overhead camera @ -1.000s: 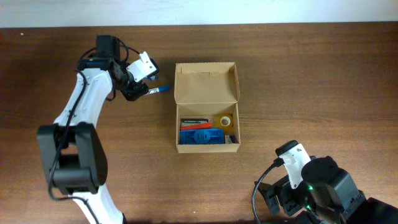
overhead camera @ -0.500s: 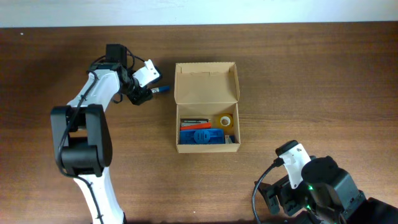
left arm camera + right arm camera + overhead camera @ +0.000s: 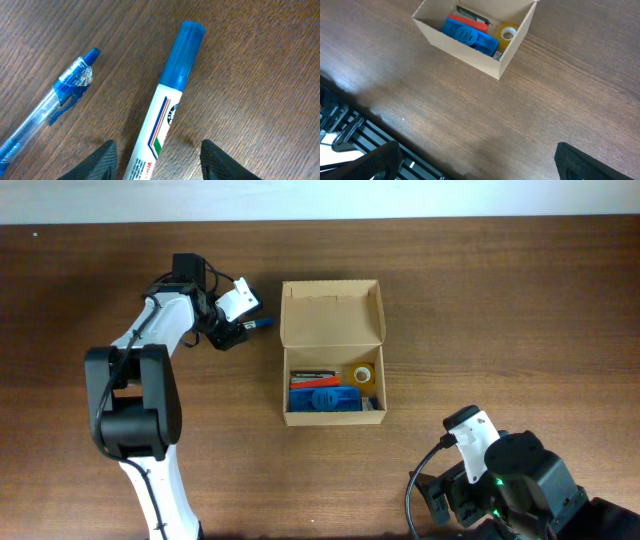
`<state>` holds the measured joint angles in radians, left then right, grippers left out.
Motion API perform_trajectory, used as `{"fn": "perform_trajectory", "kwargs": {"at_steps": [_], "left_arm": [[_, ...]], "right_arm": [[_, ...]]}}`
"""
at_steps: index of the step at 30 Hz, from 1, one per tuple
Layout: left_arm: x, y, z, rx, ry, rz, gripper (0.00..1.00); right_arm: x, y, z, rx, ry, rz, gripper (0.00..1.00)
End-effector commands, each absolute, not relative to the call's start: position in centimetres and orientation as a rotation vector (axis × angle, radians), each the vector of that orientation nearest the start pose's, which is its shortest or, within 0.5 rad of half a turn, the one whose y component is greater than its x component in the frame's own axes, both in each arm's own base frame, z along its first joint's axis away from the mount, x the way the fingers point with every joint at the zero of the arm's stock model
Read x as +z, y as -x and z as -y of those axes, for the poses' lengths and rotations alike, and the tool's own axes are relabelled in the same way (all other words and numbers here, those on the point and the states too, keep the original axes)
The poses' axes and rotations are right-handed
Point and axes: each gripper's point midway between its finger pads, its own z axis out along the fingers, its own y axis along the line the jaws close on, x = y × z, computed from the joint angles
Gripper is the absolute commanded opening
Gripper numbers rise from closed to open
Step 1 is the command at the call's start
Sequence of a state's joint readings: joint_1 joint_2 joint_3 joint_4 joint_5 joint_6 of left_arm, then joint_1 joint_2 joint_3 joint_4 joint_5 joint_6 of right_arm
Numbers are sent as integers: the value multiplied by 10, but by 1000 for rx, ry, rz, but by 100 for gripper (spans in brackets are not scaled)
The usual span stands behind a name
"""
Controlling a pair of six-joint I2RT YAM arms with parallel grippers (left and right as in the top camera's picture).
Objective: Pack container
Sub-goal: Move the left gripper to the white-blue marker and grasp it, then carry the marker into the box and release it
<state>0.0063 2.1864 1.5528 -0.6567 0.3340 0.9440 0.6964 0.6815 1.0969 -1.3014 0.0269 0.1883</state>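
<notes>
Both claws spread, container (image 3: 333, 417) open in the middle of the table (image 3: 500, 300).
Nearest to me, the right gripper (image 3: 480, 160) hangs above the wood with its fingers wide apart. Beyond it stands the container, flap lid up, with a tape roll (image 3: 364, 374) inside. Farthest, the left gripper (image 3: 157, 157) is spread on either side of a blue-capped marker (image 3: 167, 100); a blue pen (image 3: 55, 107) lies beside it.

The container (image 3: 331, 320) is open from above, lid swung back at its far side; a tape roll (image 3: 364, 374) and a blue item (image 3: 322, 398) crowd its floor. Left of the container, a marker (image 3: 167, 100) lies between the spread left fingers (image 3: 106, 160), with a pen (image 3: 60, 100) beside it. Right of the container is open counter (image 3: 500, 330).
</notes>
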Motion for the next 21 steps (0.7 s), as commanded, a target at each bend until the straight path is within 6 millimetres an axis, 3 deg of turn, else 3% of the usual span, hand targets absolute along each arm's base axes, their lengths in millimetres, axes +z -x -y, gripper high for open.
{"fn": "perform_trajectory", "kwargs": {"at_steps": [1,6,9,13,21], "left_arm": [[-10,-463,55,-284,-1311,-2420,53],[-10,-463,55,-285,-1311,-2421,53],[-10,-463,55,-285,-1310,-2421,62],[-10,-463,55,-286,-1306,-2424,65],[-10,-463,55,-291,-1283,-2439,35]], "right_arm": [[248,-135,-104,351,592,-2396,99],[248,-135,-104,351,592,-2396,99],[248,-135,-104,351,592,-2396,99],[248,-135,-104,351,592,-2396,99],[248,-135,-104,351,593,-2396,99]]}}
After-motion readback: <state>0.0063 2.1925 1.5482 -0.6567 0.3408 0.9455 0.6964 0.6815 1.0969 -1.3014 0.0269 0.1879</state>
